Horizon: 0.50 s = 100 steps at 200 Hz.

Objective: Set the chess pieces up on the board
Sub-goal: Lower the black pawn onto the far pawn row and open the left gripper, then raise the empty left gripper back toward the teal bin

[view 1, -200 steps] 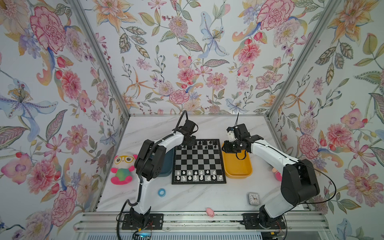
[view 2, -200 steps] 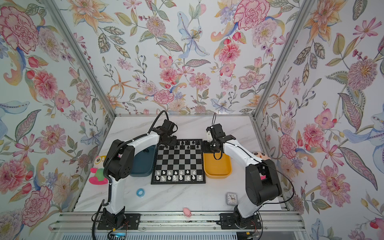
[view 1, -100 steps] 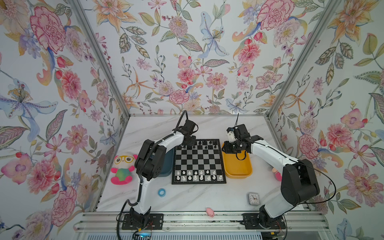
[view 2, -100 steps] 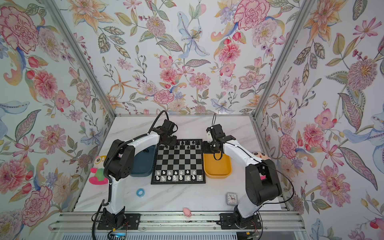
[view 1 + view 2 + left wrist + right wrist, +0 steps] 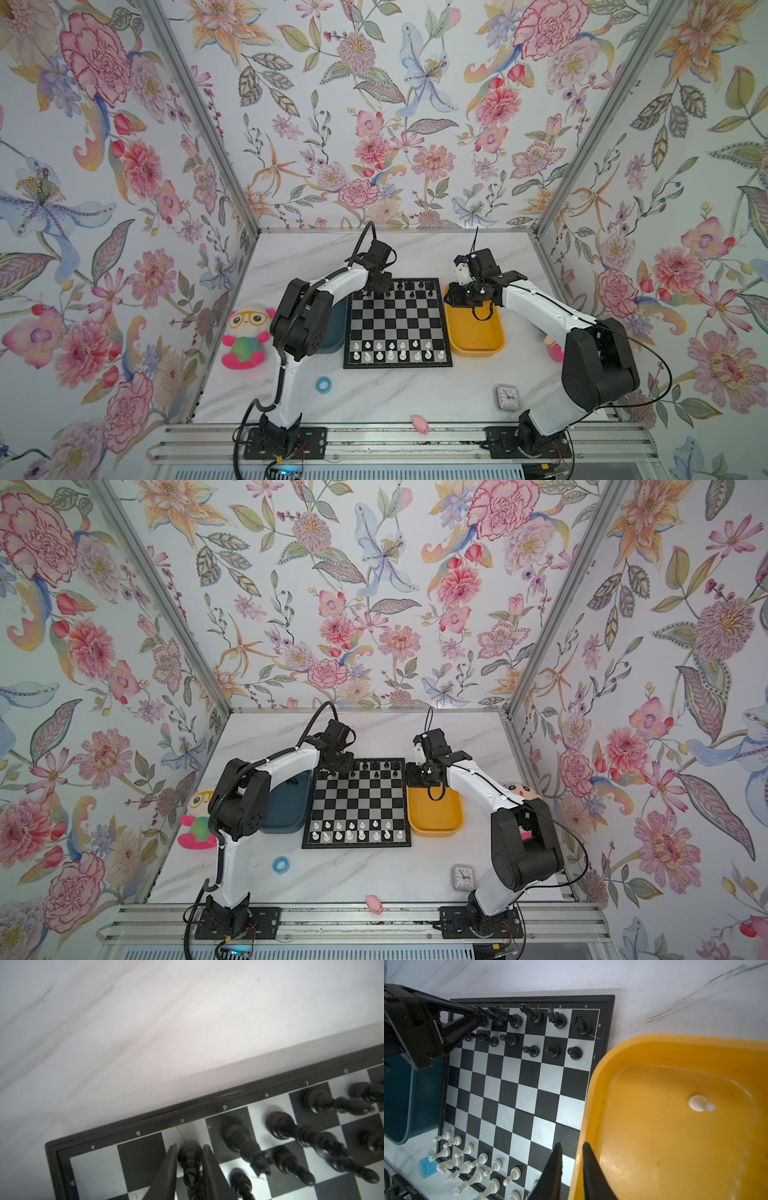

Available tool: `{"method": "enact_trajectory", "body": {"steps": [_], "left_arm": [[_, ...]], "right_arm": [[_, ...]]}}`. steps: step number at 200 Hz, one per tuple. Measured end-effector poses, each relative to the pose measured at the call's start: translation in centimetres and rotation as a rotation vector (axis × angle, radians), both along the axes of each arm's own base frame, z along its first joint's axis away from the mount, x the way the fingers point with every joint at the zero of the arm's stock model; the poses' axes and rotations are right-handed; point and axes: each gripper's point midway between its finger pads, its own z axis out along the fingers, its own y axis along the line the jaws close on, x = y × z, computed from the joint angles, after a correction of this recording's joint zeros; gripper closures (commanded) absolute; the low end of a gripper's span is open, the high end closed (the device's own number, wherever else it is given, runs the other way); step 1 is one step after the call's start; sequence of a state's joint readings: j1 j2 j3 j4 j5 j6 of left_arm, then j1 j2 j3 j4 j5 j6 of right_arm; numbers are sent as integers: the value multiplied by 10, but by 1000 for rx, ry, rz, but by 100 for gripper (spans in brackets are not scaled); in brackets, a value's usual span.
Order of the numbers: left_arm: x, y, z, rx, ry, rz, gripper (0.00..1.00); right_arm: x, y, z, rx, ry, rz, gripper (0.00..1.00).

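In both top views the board (image 5: 398, 320) lies flat mid-table between a teal bin (image 5: 286, 812) and a yellow bin (image 5: 478, 349). White pieces (image 5: 395, 351) stand in its two near rows, black pieces (image 5: 409, 286) along the far ones. My left gripper (image 5: 372, 291) sits over the far left corner and my right gripper (image 5: 454, 296) over the yellow bin's far end. From up here I cannot read either pair of jaws.

The left wrist view gives more. The fingers (image 5: 171, 1159) flank a black piece (image 5: 190, 1154) standing on the light c-square of the back row, jaws narrow. Whether they touch it I cannot tell.

The right wrist view shows that gripper's jaws narrowly apart with nothing between them, above the yellow bin's rim beside the board. A lone white pawn (image 5: 698, 1103) sits on the bin floor, hidden by the arm from above.

The tabletop (image 5: 415, 253) is white marble. A plush toy (image 5: 245, 336), a blue ring (image 5: 322, 384), a small clock (image 5: 507, 397) and a pink trinket (image 5: 420, 424) lie around. Flowered paper (image 5: 374, 124) covers the walls.
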<state>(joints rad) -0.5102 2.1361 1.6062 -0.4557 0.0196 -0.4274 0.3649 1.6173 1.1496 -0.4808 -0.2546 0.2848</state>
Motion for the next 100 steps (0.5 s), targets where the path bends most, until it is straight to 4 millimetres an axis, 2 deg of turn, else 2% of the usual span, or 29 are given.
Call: {"method": "enact_trajectory", "body": {"steps": [62,100], "left_arm": [[1,-1,6,-6,-12,0,73],[2,0,39,-32,-69,2,73]], "right_arm": [[0,0,3,4,-6,-2,79],[-1,0,7,8,-15,-3,80]]}}
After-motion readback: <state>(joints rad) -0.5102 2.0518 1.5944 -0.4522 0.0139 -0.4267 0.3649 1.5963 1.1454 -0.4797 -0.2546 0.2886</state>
